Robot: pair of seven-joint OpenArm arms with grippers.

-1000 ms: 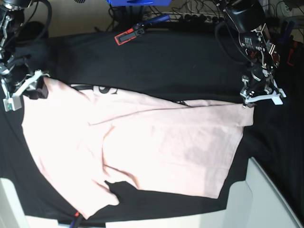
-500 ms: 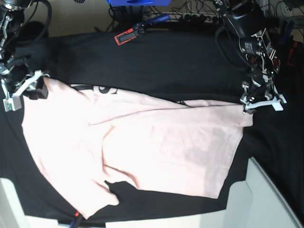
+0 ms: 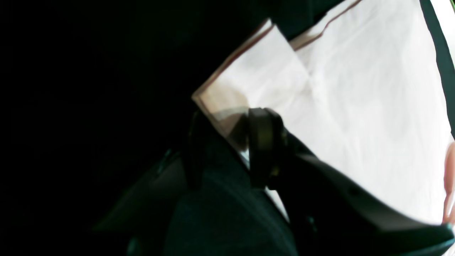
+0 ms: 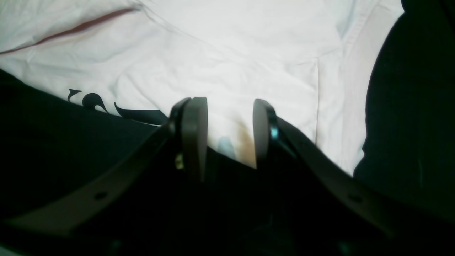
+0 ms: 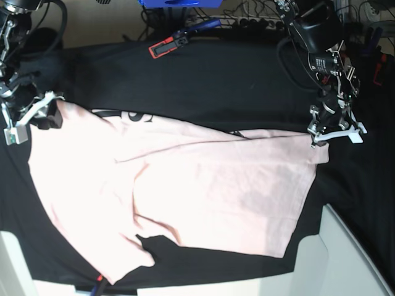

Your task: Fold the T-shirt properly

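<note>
The pale pink T-shirt (image 5: 185, 191) lies spread across the big black cloth (image 5: 247, 80), partly folded over itself, with black lettering (image 5: 123, 116) peeking out along its far edge. At the scene's left, the right gripper (image 4: 229, 133) sits on the shirt's far left corner; its jaws stand apart with the shirt's flat edge between them, though whether they pinch it cannot be told. At the scene's right, the left gripper (image 3: 231, 142) straddles the shirt's far right corner, one dark finger (image 3: 265, 145) over the hem, the jaws apart with the fabric edge between them. A red-and-black tool (image 5: 165, 45) lies on the far side, well apart from the shirt.
</note>
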